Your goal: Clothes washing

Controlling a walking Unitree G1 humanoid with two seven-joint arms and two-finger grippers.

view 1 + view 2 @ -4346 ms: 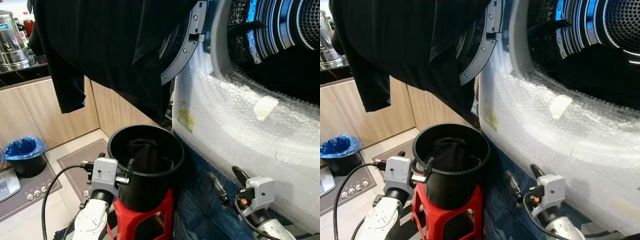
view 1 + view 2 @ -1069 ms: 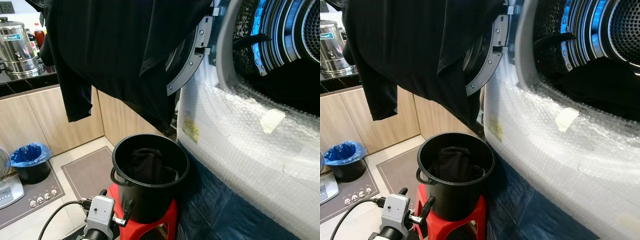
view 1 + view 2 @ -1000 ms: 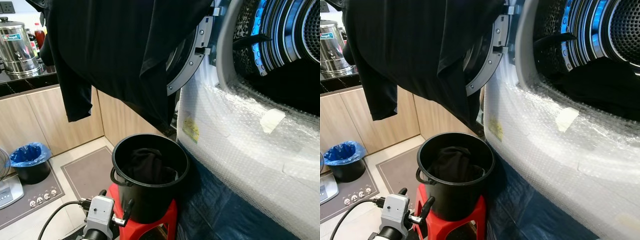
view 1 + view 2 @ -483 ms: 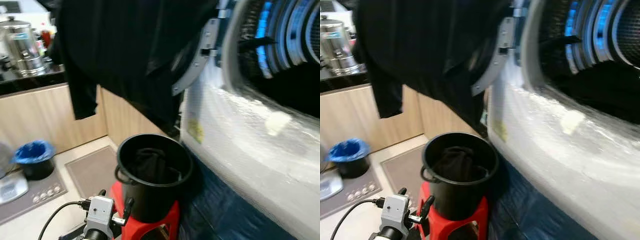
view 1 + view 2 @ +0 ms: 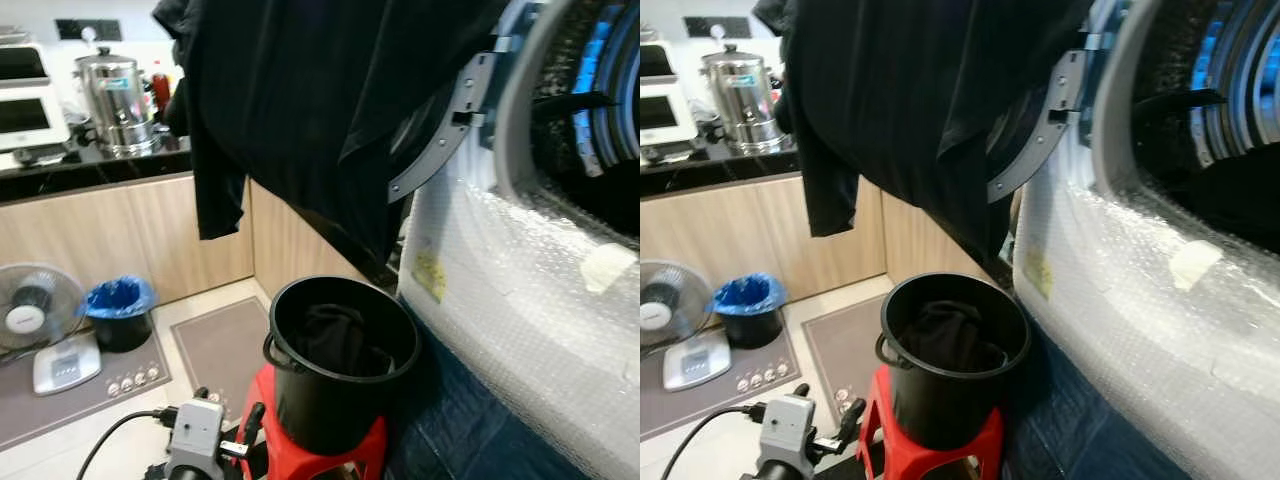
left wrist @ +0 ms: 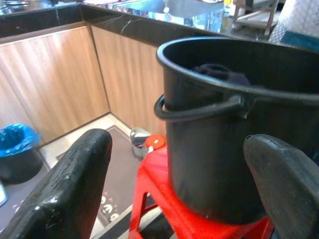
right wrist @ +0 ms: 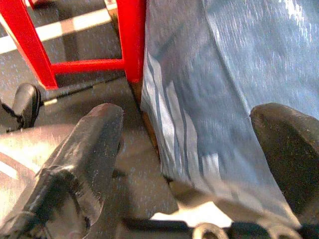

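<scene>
Hanging low at 7 o'clock, the left gripper [image 5: 232, 440] has its fingers spread, holding nothing, just beside a red stool [image 5: 275, 395]. On that stool stands a black bucket [image 5: 340, 400] with dark clothes [image 5: 340, 340] inside. The right gripper [image 7: 189, 149], fingers also spread, points at blue cloth [image 7: 224, 89]. At 3 o'clock is the washing machine [image 5: 520, 300]; a black shirt [image 5: 310, 110] hangs at 12.

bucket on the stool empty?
No. Dark clothing sits inside the black bucket on the red stool, beside the open washer.
</scene>
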